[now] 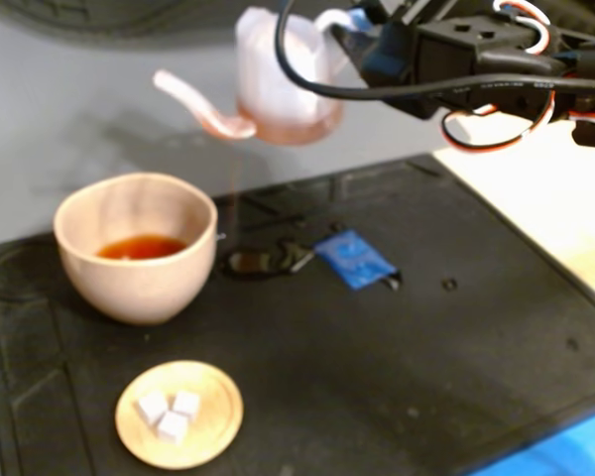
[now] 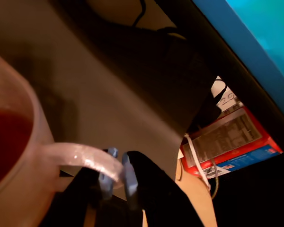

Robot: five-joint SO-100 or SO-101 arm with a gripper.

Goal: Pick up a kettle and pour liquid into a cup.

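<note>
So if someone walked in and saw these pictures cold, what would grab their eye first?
Probably the translucent pink kettle, held in the air at the top of the fixed view by the end effector, which is clamped on its handle. Below and to its left, the beige cup stands on the black mat with reddish-brown liquid in it. In front of the cup lies a small wooden dish with white cubes.

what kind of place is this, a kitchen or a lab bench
Probably a hobby workbench staged as a tea setup: a black work mat, the arm's exposed wiring, and a cup beside a wooden dish.
</note>
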